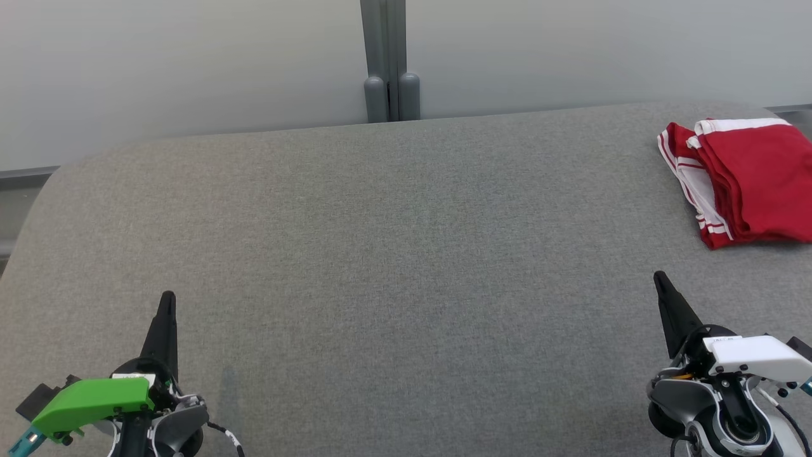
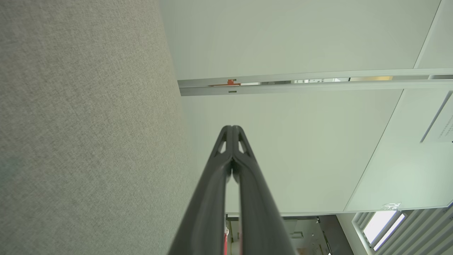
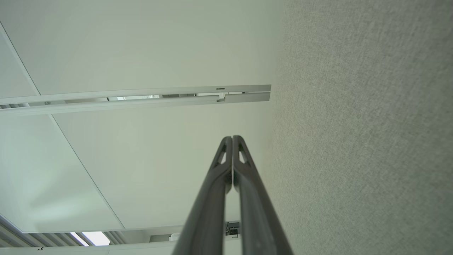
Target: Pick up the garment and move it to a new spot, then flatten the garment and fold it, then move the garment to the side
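I see the garment [image 1: 748, 178] folded, red with white stripes, on the grey fabric surface [image 1: 406, 254]; left gripper [image 1: 167, 301] and right gripper [image 1: 661, 279] jaws pressed together, empty; wall notice [image 2: 440, 127] too small to read.

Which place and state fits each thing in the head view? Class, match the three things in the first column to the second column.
1. red cloth garment with white stripes
2. green-capped left gripper
3. white-capped right gripper

a. shut, lower right
b. folded, far right of the grey fabric table
c. shut, lower left

Pairs: 1-b; 2-c; 3-a
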{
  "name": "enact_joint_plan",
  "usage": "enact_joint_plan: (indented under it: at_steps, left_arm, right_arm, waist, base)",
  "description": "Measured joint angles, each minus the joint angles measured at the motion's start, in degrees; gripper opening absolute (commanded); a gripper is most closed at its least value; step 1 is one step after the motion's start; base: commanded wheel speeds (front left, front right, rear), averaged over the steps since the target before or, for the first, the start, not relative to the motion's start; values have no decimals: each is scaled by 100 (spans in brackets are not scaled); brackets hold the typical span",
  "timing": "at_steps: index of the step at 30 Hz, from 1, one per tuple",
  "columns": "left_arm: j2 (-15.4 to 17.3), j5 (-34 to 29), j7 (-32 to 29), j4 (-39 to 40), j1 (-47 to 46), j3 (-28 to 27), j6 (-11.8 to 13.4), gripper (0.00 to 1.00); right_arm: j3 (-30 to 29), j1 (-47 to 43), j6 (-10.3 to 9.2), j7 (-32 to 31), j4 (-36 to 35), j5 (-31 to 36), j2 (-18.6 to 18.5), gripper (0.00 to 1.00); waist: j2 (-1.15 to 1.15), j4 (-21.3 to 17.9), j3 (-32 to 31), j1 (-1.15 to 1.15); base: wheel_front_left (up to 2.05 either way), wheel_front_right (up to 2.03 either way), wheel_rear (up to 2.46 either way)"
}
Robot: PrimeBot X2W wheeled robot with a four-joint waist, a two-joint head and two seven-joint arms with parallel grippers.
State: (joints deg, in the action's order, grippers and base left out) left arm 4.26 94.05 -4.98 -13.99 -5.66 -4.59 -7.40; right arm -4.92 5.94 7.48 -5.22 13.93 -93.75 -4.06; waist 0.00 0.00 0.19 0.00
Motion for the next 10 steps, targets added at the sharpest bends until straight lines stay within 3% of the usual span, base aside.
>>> enact_joint_plan:
  at_steps: [10]
  left_arm:
    - [-11,-8,-25,-1,-1,-24,0,0]
  right_arm:
    - [-18,1,0,-23,1,8,11,0]
  waist:
    - [0,0,0,0]
  base:
    - [0,0,0]
